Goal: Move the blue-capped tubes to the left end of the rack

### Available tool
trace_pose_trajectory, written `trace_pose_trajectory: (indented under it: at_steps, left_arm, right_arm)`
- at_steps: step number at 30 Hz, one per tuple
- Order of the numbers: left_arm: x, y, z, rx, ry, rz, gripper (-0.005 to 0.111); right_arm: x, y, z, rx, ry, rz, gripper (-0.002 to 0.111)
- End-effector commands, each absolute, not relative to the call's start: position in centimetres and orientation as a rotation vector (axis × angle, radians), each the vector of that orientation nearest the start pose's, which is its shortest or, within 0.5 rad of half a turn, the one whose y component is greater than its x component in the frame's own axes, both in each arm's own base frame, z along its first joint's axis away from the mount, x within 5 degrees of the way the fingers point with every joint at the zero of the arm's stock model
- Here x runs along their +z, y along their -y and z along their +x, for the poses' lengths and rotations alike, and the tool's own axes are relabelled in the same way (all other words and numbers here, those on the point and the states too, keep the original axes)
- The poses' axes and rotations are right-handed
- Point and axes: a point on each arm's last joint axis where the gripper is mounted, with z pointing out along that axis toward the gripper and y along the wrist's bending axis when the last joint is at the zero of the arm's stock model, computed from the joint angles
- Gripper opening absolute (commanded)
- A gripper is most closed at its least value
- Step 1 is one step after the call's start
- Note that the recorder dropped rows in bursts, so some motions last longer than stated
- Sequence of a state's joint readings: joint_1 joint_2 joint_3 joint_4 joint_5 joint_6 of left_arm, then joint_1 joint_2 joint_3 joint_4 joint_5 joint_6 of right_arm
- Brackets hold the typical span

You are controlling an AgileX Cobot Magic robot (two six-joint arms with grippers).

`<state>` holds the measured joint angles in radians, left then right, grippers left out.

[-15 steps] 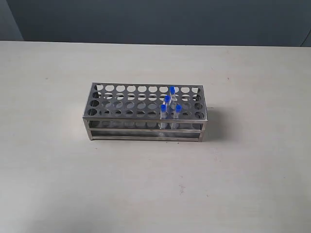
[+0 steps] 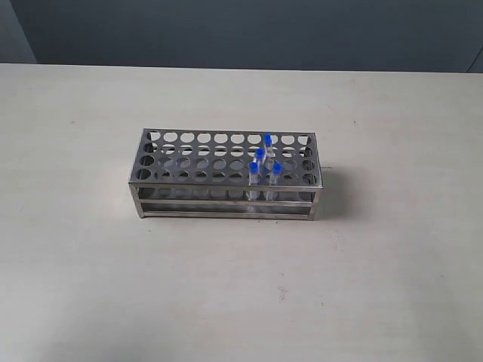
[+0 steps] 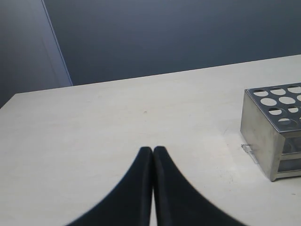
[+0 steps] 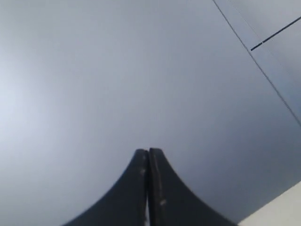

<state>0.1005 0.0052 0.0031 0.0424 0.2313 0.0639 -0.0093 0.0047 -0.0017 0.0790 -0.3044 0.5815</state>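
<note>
Where the rack (image 2: 223, 197) stands: middle of the pale table (image 2: 90, 264), long side facing the exterior view; one end of it shows in the left wrist view (image 3: 263, 136)
Blue-capped tubes (image 2: 259, 154): four, upright in holes, clustered toward the right end of the rack in the exterior view, caps standing above the perforated plate; exact rows hard to tell
Left gripper (image 3: 153, 149): fingers pressed together, nothing between them, over bare table, well apart from the rack
Right gripper (image 4: 148, 151): fingers closed tip to tip, holding nothing, seen against a grey-blue wall (image 4: 94, 70)
</note>
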Motion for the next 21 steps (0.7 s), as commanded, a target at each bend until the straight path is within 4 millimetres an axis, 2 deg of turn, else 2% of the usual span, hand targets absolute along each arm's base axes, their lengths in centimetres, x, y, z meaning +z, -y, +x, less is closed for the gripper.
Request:
trace_pose_trajectory:
  at_steps: [1,5,8,11,16,19,21]
  left_arm:
    - [19.2,-0.6,5.5,0.159,-1.717,0.001,0.001]
    - [19.2,-0.6,5.5,0.159,-1.717,0.001,0.001]
    - [19.2,-0.6,5.5,0.159,-1.717,0.001,0.001]
    - [19.2,-0.6,5.5,0.159,-1.717,0.001,0.001]
    - [19.2,-0.6,5.5,0.159,-1.717,0.001,0.001]
    - [19.2,-0.6,5.5,0.159,-1.717,0.001,0.001]
    - [19.2,-0.6,5.5,0.159,-1.717,0.001,0.001]
  right_arm:
    - [24.4,0.1,4.8,0.737,-1.052,0.493,0.000]
    - [25.3,-0.7,4.4,0.682,-1.032,0.314,0.000]
    - [28.3,-1.4,3.9,0.563,-1.018,0.143,0.000]
    - [31.8,-2.0,4.6,0.384,-1.053,-0.039,0.000]
    - [37.9,-3.0,9.0,0.210,-1.103,-0.283,0.000]
    - [39.6,-3.6,12.2,0.213,-1.118,-0.389,0.000]
    - [39.7,-4.0,14.3,0.233,-1.142,-0.442,0.000]
